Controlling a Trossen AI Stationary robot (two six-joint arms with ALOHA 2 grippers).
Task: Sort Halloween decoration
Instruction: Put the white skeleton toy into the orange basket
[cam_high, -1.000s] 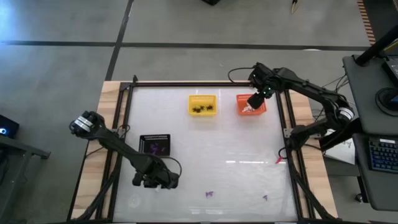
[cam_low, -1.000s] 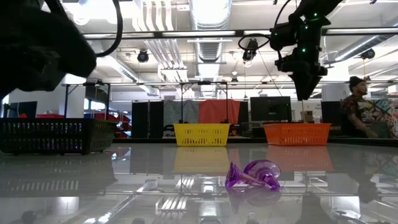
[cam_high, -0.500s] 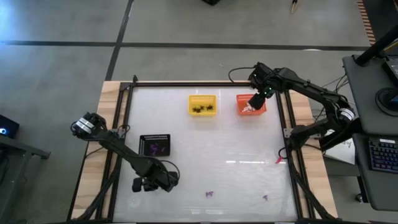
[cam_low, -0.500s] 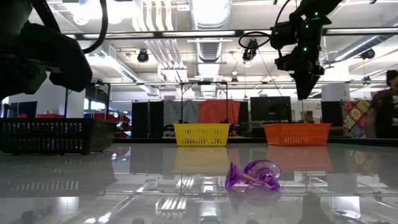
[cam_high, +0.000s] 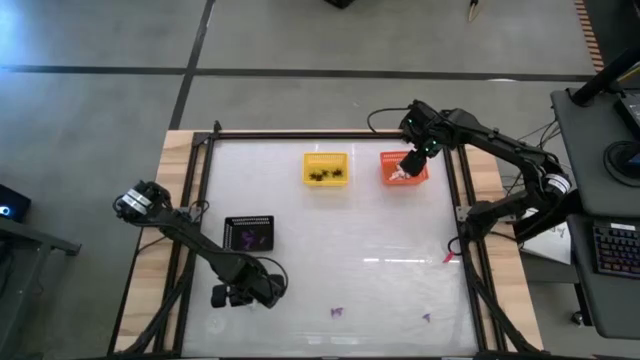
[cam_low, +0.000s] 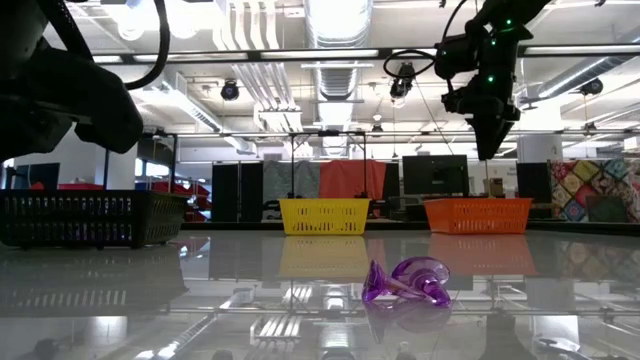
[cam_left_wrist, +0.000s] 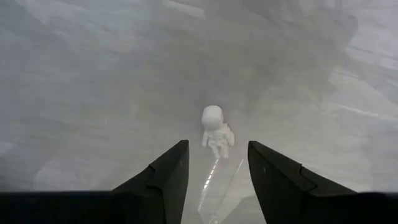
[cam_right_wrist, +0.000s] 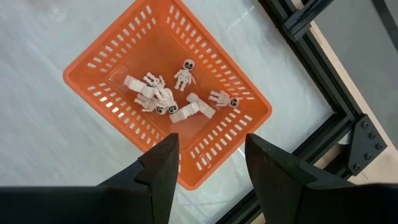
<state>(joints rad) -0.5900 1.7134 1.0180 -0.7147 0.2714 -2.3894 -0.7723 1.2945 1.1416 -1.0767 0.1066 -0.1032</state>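
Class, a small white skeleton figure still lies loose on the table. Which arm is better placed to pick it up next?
Left. Its open tool points at the white skeleton just ahead, while the right tool hangs over the orange basket.

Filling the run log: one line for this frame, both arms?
left tool: open, over white skeleton on table | right tool: open, empty, above orange basket of skeletons | purple trinkets: unsorted

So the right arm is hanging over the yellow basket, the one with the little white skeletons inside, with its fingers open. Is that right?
Not quite: the basket is orange, not yellow. The right wrist view shows the right gripper, fingers open, above the orange basket holding the little white skeletons. In the high view, the yellow basket sits beside it and holds black trinkets.
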